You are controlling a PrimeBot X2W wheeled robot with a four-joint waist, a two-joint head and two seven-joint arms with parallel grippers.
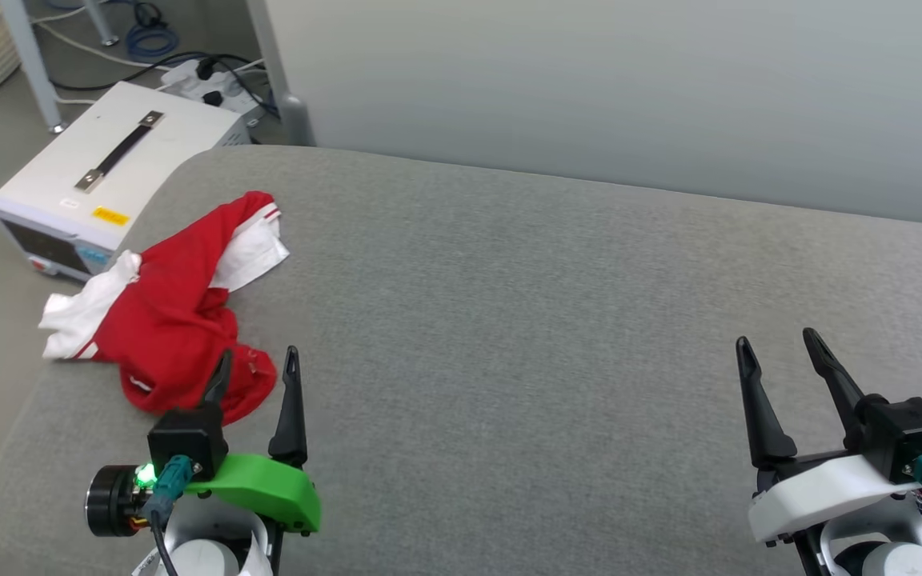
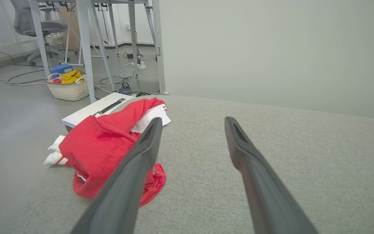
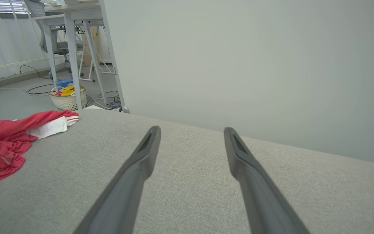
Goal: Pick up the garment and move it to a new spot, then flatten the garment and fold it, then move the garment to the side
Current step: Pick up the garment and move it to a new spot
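1. Presently, the red jersey (image 1: pixel 165 320) is seen crumpled in a heap at the left of the head view. It lies on the grey fabric-covered surface (image 1: pixel 509 320), near that surface's rounded left edge. White panels are exposed at the heap's upper right and far left.
2. The left gripper (image 1: pixel 258 356) is located at the lower left of the head view. Its two dark fingers are spread apart, and nothing is held between them. One fingertip is seen over the heap's lower edge; it is not touching the jersey.
3. The right gripper (image 1: pixel 777 340) is located at the lower right, well apart from the jersey. Its fingers are likewise spread and nothing is held.
4. In the left wrist view, the jersey is shown at centre left, partly hidden behind the left-hand finger.
5. A white instrument case (image 1: pixel 109 168) with a black handle is placed on the floor at the upper left, just beyond the jersey.
6. A woven basket (image 2: pixel 70 89) with yellow contents is shown at the upper left of the left wrist view.
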